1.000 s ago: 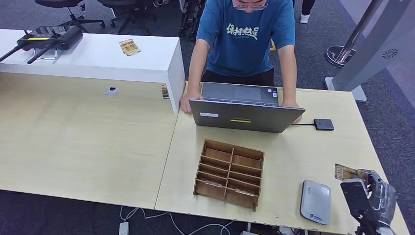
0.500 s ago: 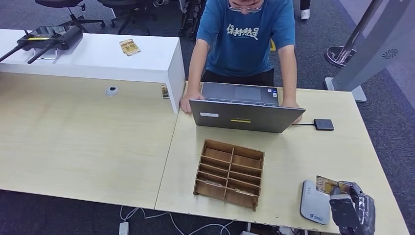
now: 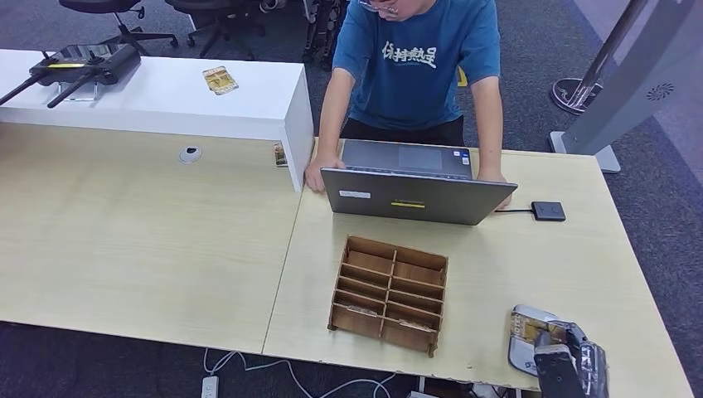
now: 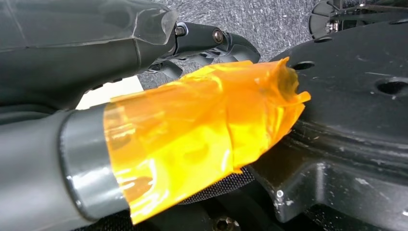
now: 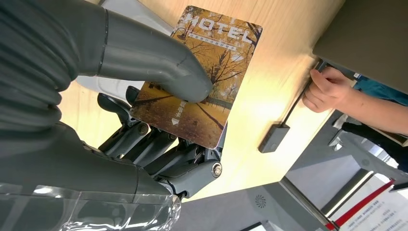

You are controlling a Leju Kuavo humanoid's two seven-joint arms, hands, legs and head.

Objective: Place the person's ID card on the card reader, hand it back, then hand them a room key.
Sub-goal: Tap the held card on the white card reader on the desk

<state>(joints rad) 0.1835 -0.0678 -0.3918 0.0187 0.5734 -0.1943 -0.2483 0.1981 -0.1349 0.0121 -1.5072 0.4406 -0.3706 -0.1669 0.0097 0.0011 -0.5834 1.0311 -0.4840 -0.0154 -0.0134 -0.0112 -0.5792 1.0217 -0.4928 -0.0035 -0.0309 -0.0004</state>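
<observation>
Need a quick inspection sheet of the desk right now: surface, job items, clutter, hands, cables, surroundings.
Surface: light wooden desk, with a white raised counter at the far left.
Job's things: card printed "HOTEL", held over the grey card reader at the near right edge; wooden slotted tray mid-desk.
Clutter: open laptop, small black box, a card and a black controller on the counter.
Robot hands: right robot hand pinches the card under its thumb; left robot hand has an orange-wrapped thumb and holds nothing visible.
Cables: one from laptop to black box; white cables under the near edge.
Surroundings: person leaning on the desk behind the laptop; office chairs.
</observation>
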